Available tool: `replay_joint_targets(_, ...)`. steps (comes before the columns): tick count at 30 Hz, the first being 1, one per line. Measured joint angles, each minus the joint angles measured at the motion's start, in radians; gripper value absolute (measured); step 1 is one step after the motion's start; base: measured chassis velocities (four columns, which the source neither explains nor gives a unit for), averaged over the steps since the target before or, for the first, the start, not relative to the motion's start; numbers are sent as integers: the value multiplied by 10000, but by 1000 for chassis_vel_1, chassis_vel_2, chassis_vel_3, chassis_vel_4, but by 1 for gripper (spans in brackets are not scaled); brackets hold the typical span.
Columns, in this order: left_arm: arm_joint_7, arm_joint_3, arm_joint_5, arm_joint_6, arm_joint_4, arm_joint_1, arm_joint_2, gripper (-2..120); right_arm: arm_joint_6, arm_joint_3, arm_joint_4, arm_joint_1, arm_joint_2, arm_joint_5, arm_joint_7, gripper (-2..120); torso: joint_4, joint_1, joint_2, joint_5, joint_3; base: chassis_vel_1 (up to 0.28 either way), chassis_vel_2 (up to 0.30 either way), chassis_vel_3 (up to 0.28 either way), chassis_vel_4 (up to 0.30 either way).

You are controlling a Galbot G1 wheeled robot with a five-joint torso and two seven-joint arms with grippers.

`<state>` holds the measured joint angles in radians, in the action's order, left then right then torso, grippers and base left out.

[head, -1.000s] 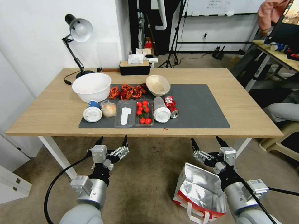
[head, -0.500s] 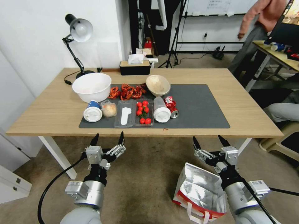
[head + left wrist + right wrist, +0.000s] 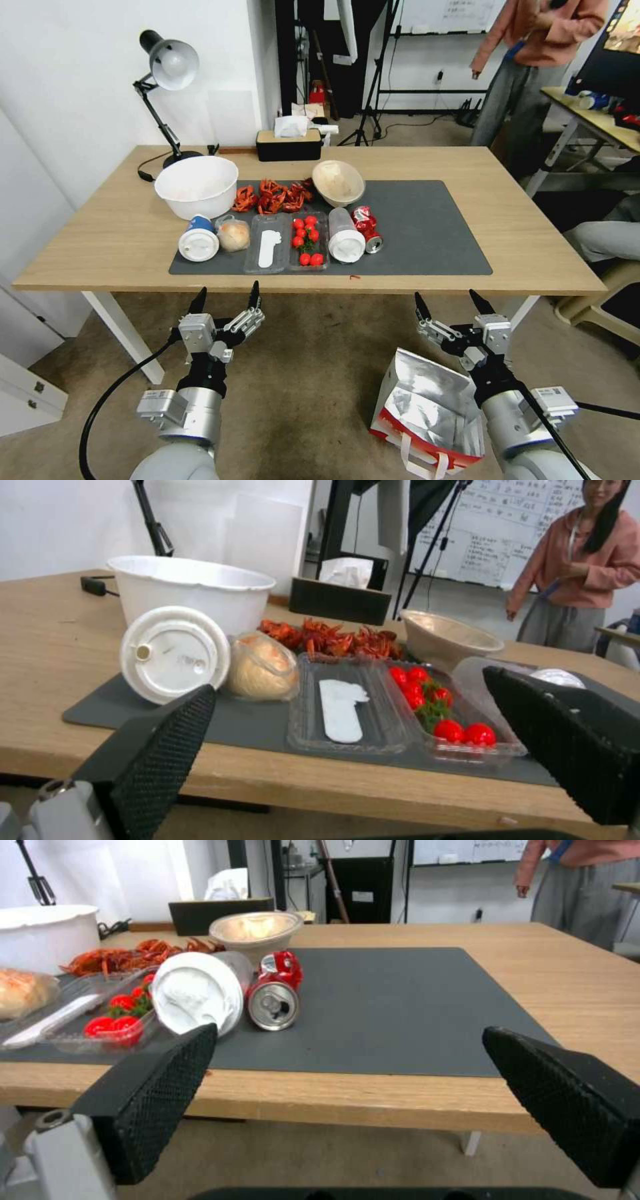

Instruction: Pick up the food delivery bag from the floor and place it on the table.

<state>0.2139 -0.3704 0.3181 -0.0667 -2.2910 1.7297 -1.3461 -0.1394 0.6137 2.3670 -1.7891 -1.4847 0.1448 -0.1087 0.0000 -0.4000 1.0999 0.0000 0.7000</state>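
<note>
bag (image 3: pixel 427 413): sits on the floor (image 3: pixel 313 373) by the right arm, foil mouth gaping, easy to reach into
right gripper (image 3: pixel 453 305): fingers spread wide, above the bag; nothing held
left gripper (image 3: pixel 225 298): spread too, idle near the table (image 3: pixel 100 240) edge

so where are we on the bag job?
Nothing done yet. The food delivery bag sits open on the floor near the robot's right arm. Right gripper and left gripper both hang open by the table edge, holding nothing. Grasp, lift and placing remain.
</note>
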Motion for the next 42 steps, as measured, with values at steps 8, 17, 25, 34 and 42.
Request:
replay_joint_targets(8,-110,-56,136,116,23,-61,17,100,47,-26,-66,15,-49,-77,27,100,0,109,-233,0,-125,0,0,0,0)
replay_joint_targets(17,-115,-60,149,73,70,-100,41,100,57,-49,-64,-15,-107,-158,27,100,0,340,-766,0,-420,0,0,0,0)
replay_joint_targets(25,-122,-70,133,5,47,-56,55,100,63,-65,-16,-70,-145,-222,12,100,0,523,-1177,0,-654,0,0,0,0)
replay_joint_targets(34,-141,-70,105,-38,47,-58,64,100,77,-90,21,-120,-192,-345,-32,100,0,722,-1636,0,-917,0,0,0,0)
replay_joint_targets(42,-156,-60,90,-61,48,-56,71,100,78,-95,33,-145,-208,-355,-47,100,0,884,-2002,0,-1119,0,0,0,0)
